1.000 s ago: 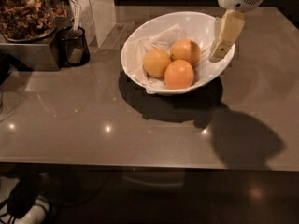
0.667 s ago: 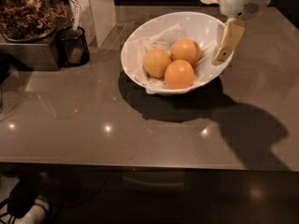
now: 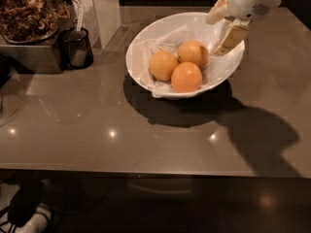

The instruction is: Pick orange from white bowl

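Hand (image 3: 215, 36) spread over white bowl (image 3: 221, 74) rim (orange (image 3: 193, 53) inside).

We see dim overhead light, glare spots on the countertop (image 3: 73, 110), heavy shadow from the gripper (image 3: 216, 35) beside the white bowl (image 3: 226, 70)

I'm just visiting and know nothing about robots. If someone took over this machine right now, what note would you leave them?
Gripper: open, empty, hovering over the right rim of the white bowl.
Orange: at the back of the bowl, nearest the gripper, next to a paler orange and a redder orange.
Done: nothing grasped yet.
Left: lower onto the back orange, close, lift it out.
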Available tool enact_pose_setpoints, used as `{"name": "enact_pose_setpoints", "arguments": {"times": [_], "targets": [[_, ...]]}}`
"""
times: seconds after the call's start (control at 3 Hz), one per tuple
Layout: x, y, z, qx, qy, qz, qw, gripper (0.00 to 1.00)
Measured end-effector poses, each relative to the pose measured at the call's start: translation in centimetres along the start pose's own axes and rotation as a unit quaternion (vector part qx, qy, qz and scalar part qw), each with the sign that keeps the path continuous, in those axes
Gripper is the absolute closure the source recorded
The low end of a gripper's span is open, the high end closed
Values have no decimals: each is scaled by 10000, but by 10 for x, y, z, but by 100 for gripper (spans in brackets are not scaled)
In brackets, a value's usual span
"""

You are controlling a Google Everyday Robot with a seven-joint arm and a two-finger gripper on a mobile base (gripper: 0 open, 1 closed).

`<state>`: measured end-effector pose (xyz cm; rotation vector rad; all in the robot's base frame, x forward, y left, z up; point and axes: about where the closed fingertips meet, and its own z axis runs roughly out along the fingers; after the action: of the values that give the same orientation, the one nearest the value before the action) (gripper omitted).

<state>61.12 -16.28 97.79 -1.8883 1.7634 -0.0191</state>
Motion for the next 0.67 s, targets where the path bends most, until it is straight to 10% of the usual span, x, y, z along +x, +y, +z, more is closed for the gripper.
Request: {"name": "enact_pose_setpoints", "arguments": {"times": [0.67], "targets": [[0, -3, 17, -77, -177, 16, 9998, 17]]}}
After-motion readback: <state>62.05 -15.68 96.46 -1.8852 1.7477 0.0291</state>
